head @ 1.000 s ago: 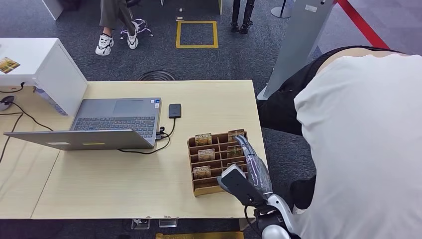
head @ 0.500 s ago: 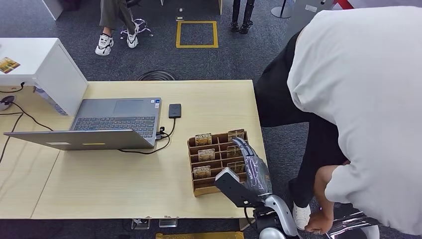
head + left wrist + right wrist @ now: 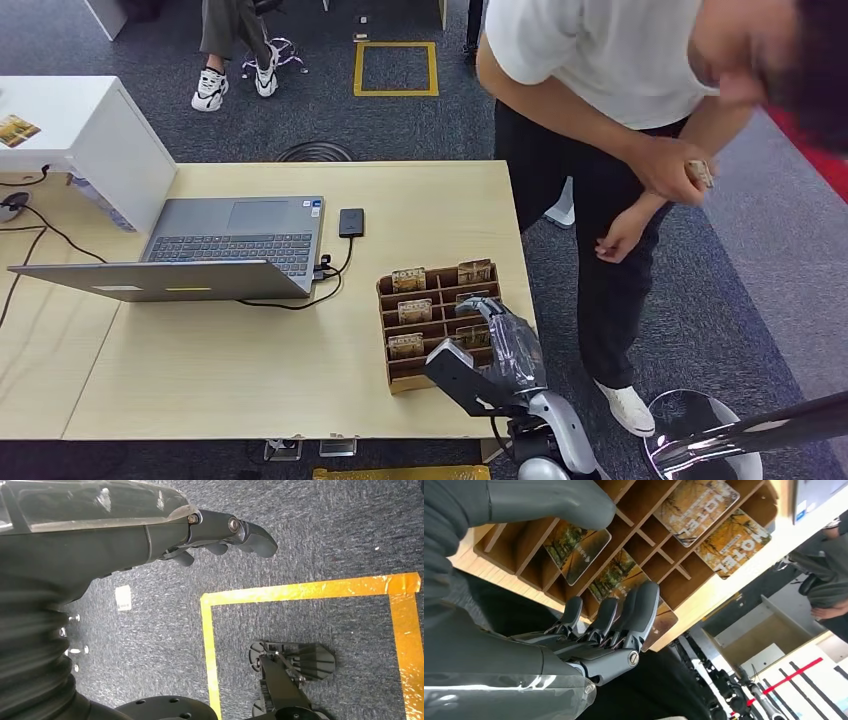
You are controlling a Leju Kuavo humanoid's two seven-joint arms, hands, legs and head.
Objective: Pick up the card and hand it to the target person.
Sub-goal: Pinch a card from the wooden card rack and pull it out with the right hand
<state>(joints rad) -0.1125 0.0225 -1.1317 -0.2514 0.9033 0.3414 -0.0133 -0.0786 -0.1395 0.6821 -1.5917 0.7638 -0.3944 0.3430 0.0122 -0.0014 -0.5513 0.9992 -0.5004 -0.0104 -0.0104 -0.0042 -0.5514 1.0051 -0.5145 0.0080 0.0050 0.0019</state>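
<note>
Since a second ago, my right hand point(image 3: 497, 340) has stayed at the rack point(image 3: 395, 372), and the person point(image 3: 610, 90) has stood up beside the table point(image 3: 250, 380). I see the card point(image 3: 621, 577) in a slot, just under my fingers point(image 3: 636, 612). They spread apart and hold nothing. I think it is thin, light, stiff and slippery, so I would pinch its top edge. My left hand point(image 3: 220, 530) hangs loosely curled, holding nothing.
</note>
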